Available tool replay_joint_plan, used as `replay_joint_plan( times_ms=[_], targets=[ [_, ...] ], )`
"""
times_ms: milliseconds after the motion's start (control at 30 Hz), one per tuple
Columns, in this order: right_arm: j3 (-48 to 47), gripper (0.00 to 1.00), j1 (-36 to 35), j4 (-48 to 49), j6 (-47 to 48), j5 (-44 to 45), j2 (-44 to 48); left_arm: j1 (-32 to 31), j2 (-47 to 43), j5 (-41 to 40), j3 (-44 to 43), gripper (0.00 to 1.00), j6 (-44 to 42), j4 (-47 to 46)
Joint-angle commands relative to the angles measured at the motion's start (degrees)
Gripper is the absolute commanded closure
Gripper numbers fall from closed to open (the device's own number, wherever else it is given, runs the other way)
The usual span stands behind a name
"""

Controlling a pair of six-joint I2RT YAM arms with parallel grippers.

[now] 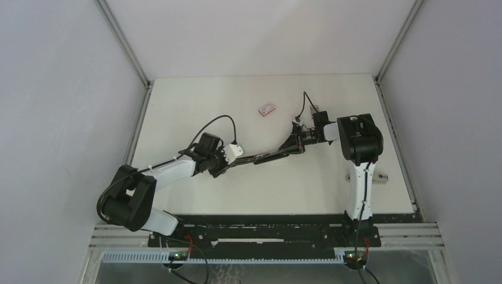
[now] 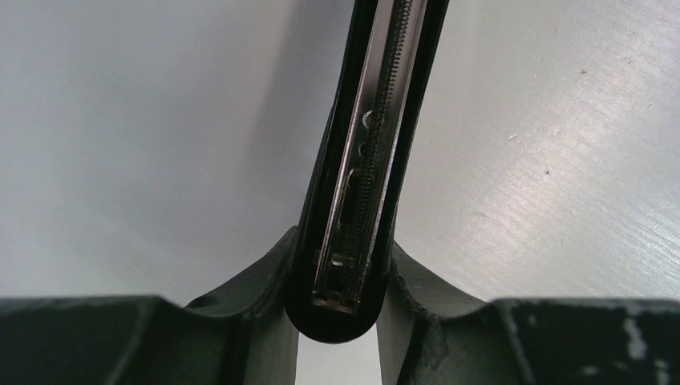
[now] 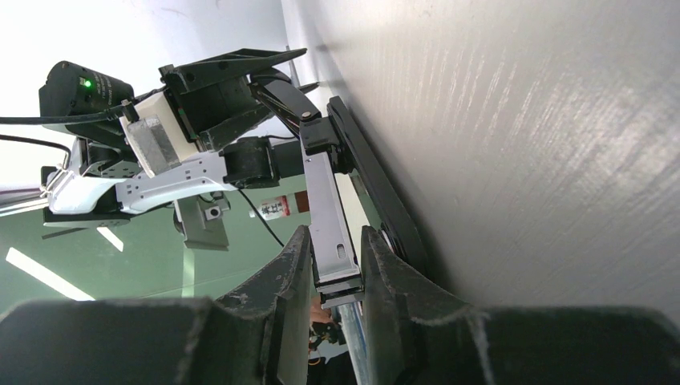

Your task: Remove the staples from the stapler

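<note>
Your stapler (image 1: pixel 278 152) spans the middle of the surface (image 1: pixel 177 100), opened out between both hands. Your left hand (image 2: pixel 341 265) is pinched on its black channel end. Your right hand (image 3: pixel 333 241) is pinched on the silver arm, nearer the far right corner. A red-and-white box (image 1: pixel 267 109) lies just beyond, toward the far edge.
</note>
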State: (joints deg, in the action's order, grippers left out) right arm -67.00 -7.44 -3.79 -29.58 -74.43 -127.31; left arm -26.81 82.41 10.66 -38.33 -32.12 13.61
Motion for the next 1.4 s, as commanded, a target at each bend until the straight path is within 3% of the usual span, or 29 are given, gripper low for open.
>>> replay_joint_plan(
  times_ms=[0, 833, 1100, 1367],
  targets=[
    [0.33, 0.89, 1.4, -0.69, 0.83, 5.01, 2.02, 0.88, 0.46, -3.6, -1.35, 0.67, -2.07, 1.1],
    [0.37, 0.84, 1.61, -0.7, 0.87, 5.07, 2.05, 1.07, -3.95, -3.76, -1.29, 0.31, -2.07, 2.67],
    [0.38, 0.83, 1.55, -0.84, 1.85, 5.08, 2.47, 1.04, -5.15, 5.06, -7.69, 0.25, -0.74, 8.22],
    [0.38, 0.84, 1.17, -0.63, 3.42, 3.99, 3.74, 0.97, 1.94, 15.71, -16.21, 0.25, 0.08, 12.47]
  ],
)
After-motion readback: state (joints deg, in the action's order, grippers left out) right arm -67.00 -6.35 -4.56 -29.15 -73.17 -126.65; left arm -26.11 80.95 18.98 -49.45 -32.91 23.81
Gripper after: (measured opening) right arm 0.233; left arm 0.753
